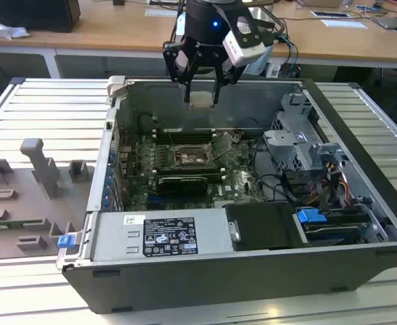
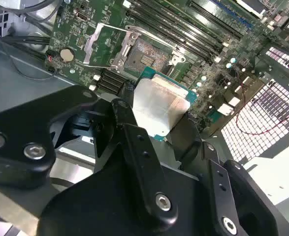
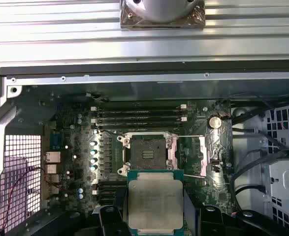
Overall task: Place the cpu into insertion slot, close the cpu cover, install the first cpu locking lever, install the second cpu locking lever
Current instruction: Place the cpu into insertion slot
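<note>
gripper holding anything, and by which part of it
The flat square silver-grey cpu, clamped by two opposite edges between the gripper's black fingers.

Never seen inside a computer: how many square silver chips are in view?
1: the flat square silver-grey chip is gripped by the black tool over the open computer case. The dark square socket sits empty. Others could be hidden.

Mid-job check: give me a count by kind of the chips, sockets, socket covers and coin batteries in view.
chip, held in the pincer: 1
socket, empty: 1
socket cover, swung open: 1
coin battery: 1
Total: 4
</note>
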{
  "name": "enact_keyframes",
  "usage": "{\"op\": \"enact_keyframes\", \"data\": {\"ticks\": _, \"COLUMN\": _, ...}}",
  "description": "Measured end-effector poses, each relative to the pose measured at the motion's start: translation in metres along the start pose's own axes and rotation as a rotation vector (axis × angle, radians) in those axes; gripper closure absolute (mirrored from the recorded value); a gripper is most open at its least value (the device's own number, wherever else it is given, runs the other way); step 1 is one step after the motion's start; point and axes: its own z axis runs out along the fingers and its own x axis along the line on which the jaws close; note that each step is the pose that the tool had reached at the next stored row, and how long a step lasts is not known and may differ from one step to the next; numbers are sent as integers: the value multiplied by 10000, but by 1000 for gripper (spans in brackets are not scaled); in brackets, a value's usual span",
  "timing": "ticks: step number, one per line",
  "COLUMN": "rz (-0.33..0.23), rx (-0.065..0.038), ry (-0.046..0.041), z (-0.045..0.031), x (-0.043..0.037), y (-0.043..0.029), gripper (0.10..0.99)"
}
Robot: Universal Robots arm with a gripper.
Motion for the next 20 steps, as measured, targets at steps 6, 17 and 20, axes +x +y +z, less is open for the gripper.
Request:
{"op": "enact_keyframes", "data": {"ticks": 6, "rz": 117, "rx": -2, "ry": -10, "z": 1, "x": 0, "y": 0, "gripper": 545}}
{"op": "enact_keyframes", "data": {"ticks": 17, "rz": 421, "rx": 6, "ry": -38, "z": 2, "x": 0, "y": 0, "gripper": 545}}
{"op": "enact_keyframes", "data": {"ticks": 20, "rz": 483, "rx": 3, "ry": -44, "z": 2, "x": 0, "y": 0, "gripper": 545}}
